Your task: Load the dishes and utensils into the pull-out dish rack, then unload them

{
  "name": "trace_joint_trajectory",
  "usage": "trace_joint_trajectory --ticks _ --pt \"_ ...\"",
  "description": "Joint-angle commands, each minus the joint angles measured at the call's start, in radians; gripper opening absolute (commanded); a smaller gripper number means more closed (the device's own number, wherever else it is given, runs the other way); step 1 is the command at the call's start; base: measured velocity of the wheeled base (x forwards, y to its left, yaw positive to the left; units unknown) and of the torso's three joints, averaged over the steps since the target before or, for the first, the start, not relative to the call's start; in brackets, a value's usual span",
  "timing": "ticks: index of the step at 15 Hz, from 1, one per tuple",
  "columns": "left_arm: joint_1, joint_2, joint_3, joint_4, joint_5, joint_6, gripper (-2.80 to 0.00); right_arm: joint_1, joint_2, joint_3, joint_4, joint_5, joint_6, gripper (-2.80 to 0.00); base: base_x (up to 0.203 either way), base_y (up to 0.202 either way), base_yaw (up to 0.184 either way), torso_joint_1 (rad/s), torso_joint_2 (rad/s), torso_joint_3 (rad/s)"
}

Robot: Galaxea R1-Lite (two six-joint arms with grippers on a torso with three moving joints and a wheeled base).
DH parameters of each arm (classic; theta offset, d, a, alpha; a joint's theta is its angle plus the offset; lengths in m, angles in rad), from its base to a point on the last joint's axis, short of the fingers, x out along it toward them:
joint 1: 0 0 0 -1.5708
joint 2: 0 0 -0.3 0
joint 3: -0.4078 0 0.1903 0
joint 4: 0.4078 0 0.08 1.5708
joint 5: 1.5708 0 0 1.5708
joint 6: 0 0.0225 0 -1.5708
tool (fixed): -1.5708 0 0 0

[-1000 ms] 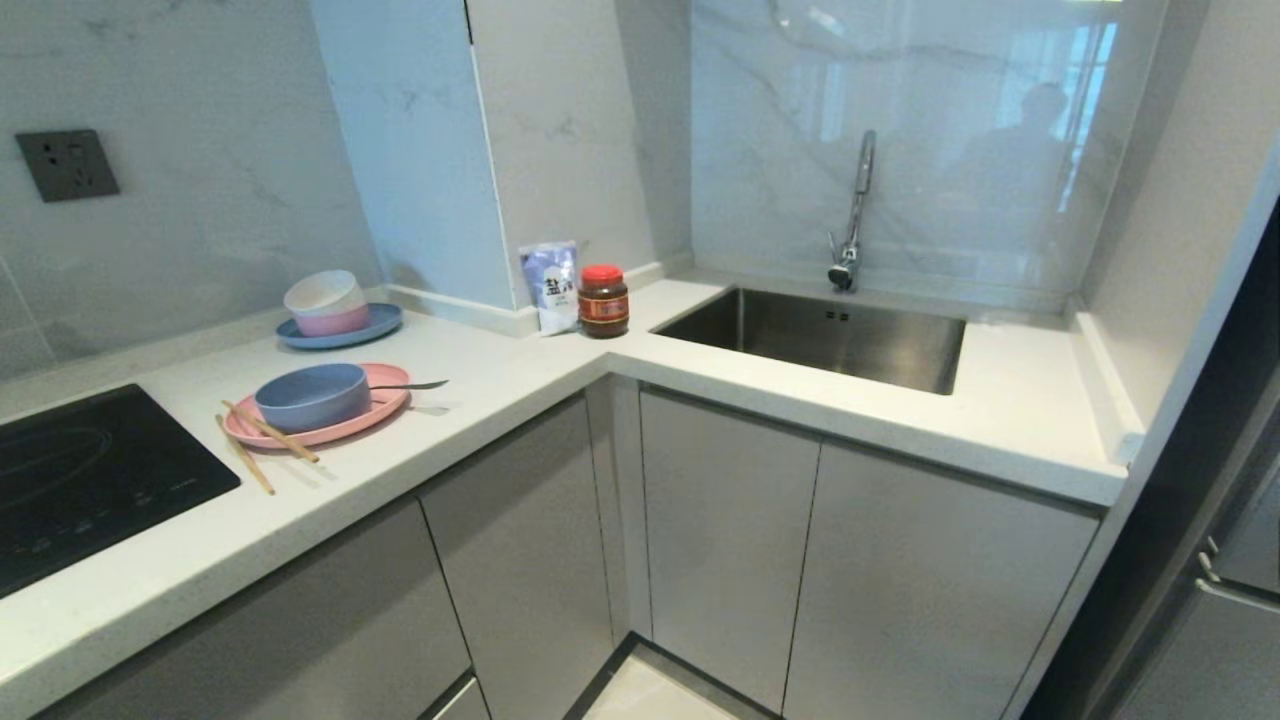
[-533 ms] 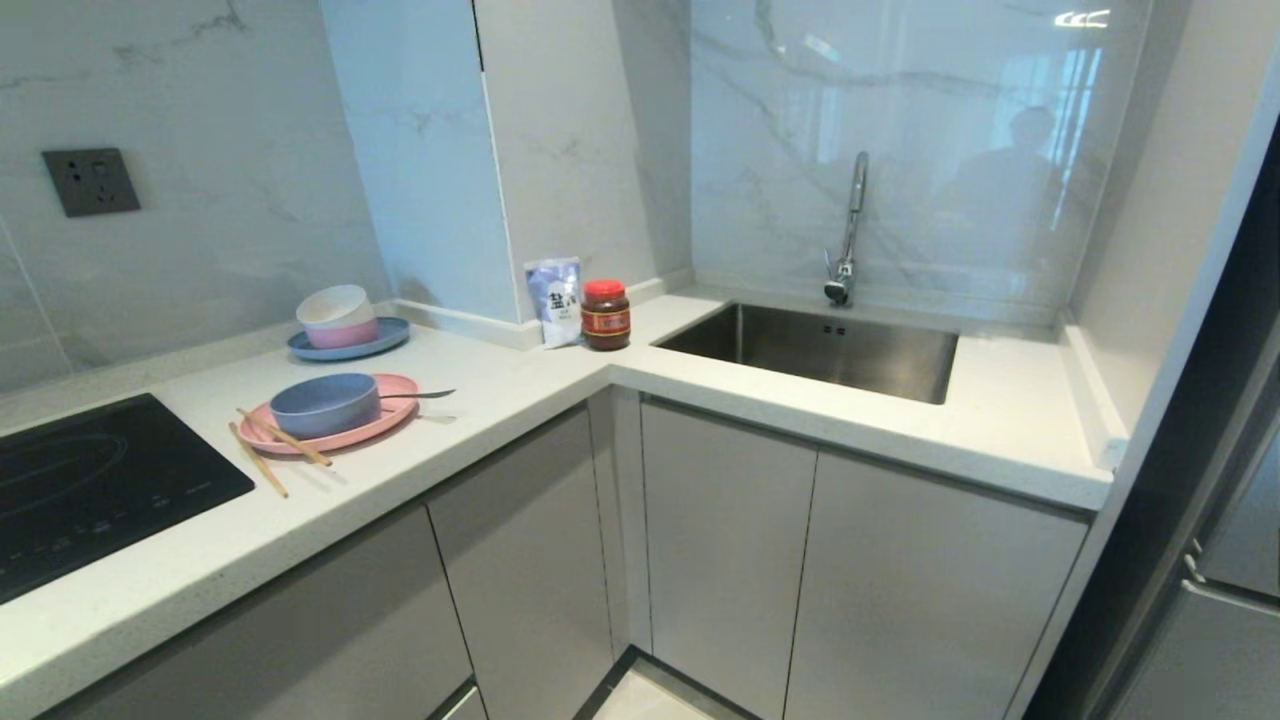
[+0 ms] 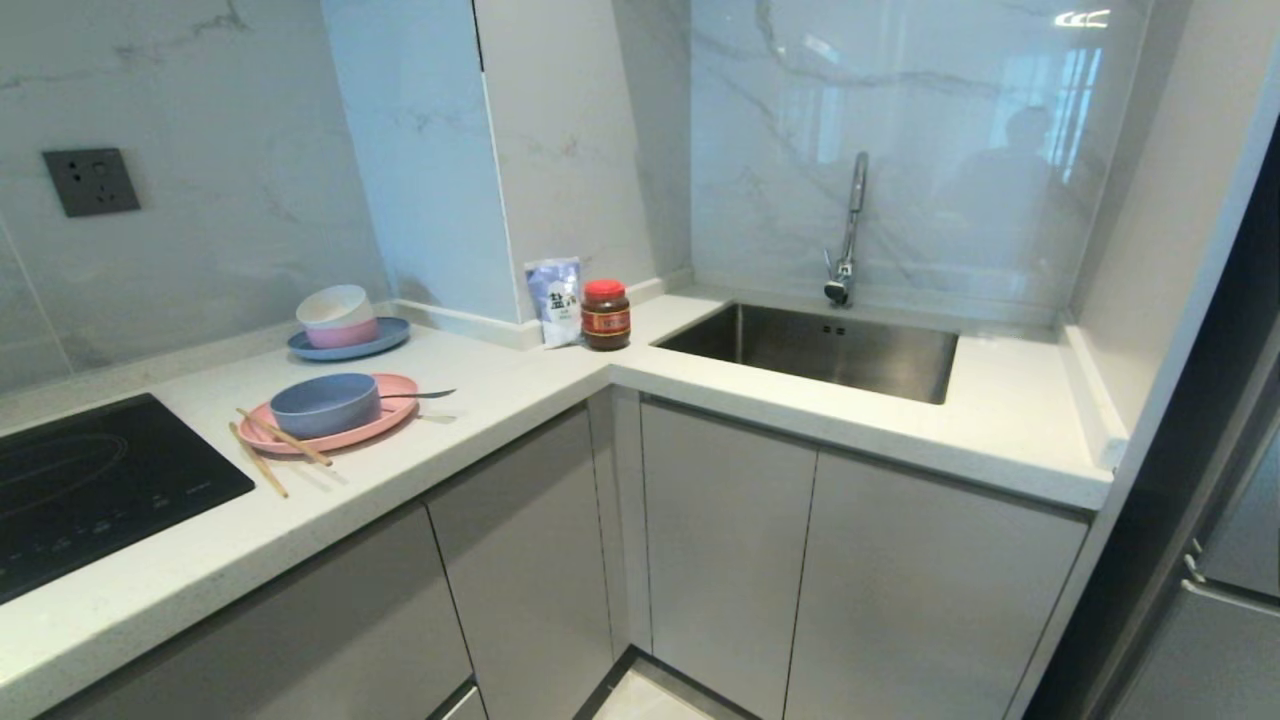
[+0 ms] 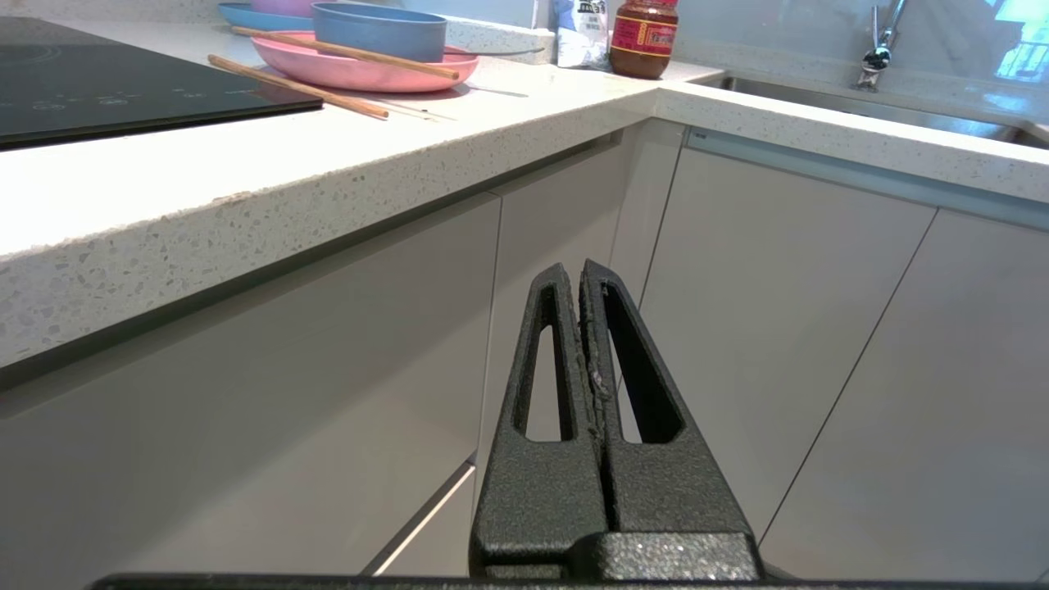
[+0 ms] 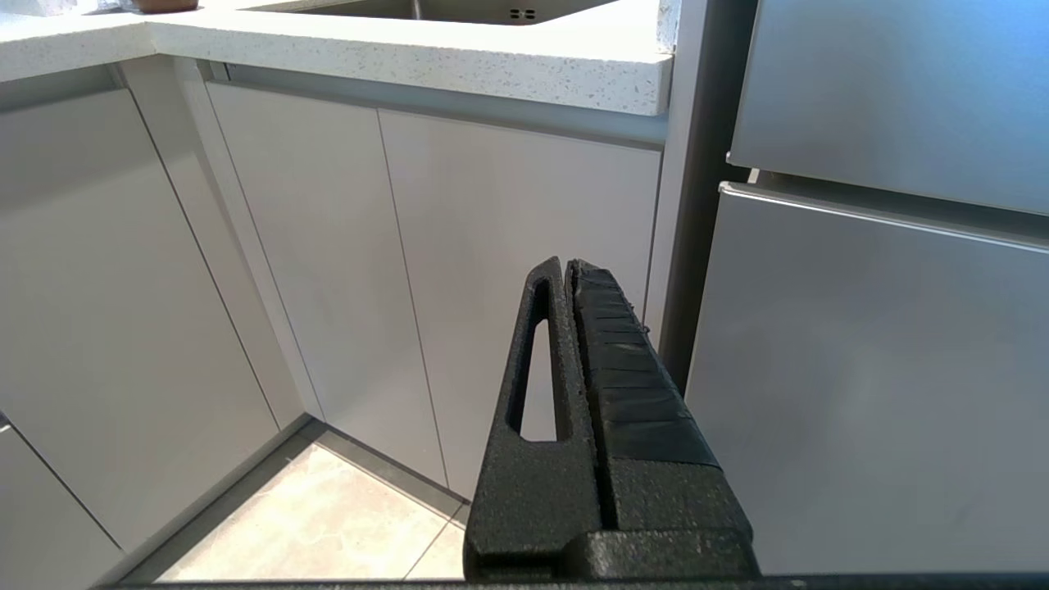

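On the white speckled stone countertop (image 3: 480, 400), just right of the black glass cooktop (image 3: 90, 480), sits the pink plate (image 3: 385, 412): flat, round, matte. The blue-grey bowl (image 3: 325, 403) stands upright on the middle of the plate, smooth and round, mouth up. Here are the chopsticks (image 3: 283, 437), thin light-brown wooden sticks. One leans across the plate's near-left rim, touching the bowl's side, its long axis running from the cooktop side toward the counter's front edge. The other lies flat on the counter just beside the plate, roughly parallel. The spoon (image 3: 420, 394), slim dark-looking metal, has its long handle poking off the plate's right rim, pointing toward the sink (image 3: 830, 345); its bowl end is hidden behind the blue-grey bowl.

Behind the plate, a cream bowl (image 3: 335, 305) is nested in a pink one on a blue plate (image 3: 385, 338). In the corner stand a white salt pouch (image 3: 556, 298) and a red-lidded jar (image 3: 605, 313).

Below counter level the left gripper (image 4: 580, 274) hangs before flat grey cabinet fronts (image 4: 344, 344), black textured fingers pressed together on nothing. The right gripper (image 5: 567, 270) is likewise squeezed closed and empty, facing the cabinet doors (image 5: 508, 270) beside a steel appliance (image 5: 869, 369). No rack shows; all fronts are closed
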Motion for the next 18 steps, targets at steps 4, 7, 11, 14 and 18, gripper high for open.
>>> trace_joint_trajectory --ticks 4,7,11,14,18 --pt "0.000 0.001 0.026 -0.001 0.000 -0.001 -2.80 0.001 -0.004 0.002 0.001 0.000 0.000 -2.80 0.000 0.000 0.000 0.000 0.00 0.000" --pt "0.000 0.001 0.026 -0.001 0.000 -0.001 -2.80 0.000 -0.004 0.002 0.000 0.000 0.000 -2.80 0.000 0.000 0.000 0.000 0.00 0.000" --pt "0.000 0.001 0.026 -0.001 0.000 -0.001 -2.80 0.000 -0.004 0.002 0.001 0.000 0.002 -2.80 0.000 0.000 0.000 0.000 0.00 0.000" --pt "0.000 0.001 0.026 -0.001 0.000 -0.001 -2.80 0.001 -0.003 0.002 0.000 0.000 0.002 -2.80 0.000 0.000 0.000 0.000 0.00 0.000" --pt "0.000 0.002 0.026 -0.001 0.000 -0.001 -2.80 0.001 -0.004 0.002 -0.001 0.000 0.000 -2.80 0.000 0.000 0.000 0.000 0.00 0.000"
